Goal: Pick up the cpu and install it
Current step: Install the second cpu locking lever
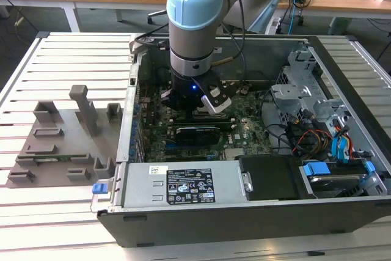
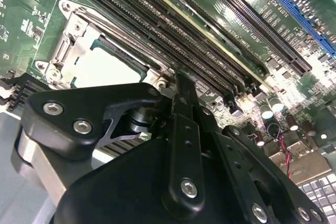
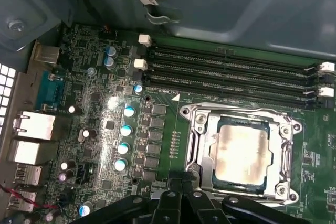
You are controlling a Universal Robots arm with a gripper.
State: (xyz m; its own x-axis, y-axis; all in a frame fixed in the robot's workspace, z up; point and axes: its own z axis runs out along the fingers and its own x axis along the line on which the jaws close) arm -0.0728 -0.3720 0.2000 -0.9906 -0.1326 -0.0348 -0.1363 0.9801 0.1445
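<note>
Motherboard (image 3: 105, 129) circuitry lies below the arm, which reaches down into an open computer case (image 1: 256, 212) set on a slatted worktop (image 1: 61, 224). In the first wrist view the cpu (image 3: 242, 150), with its pale metal top, sits flat inside the square socket frame (image 3: 239, 153), its edges lined up with the frame's metal border. The second wrist view shows the same cpu (image 2: 105, 67) seated in the socket frame (image 2: 68, 45), just beyond the black linkage of the claw (image 2: 178, 90). The claw holds nothing; its fingers appear drawn together into a narrow tip just above the board near the socket's edge, apart from the chip. In the first wrist view the claw (image 3: 178, 179) shows its dark tip against the frame's rim. Long memory slots (image 3: 231, 72) run beside the socket, between it and the case wall. In the exterior view the claw (image 1: 198, 103) hangs over the middle of the board, and a grey plastic fixture (image 1: 61, 139) with upright blocks lies on the worktop toward the exterior view's left, right beside the case.
</note>
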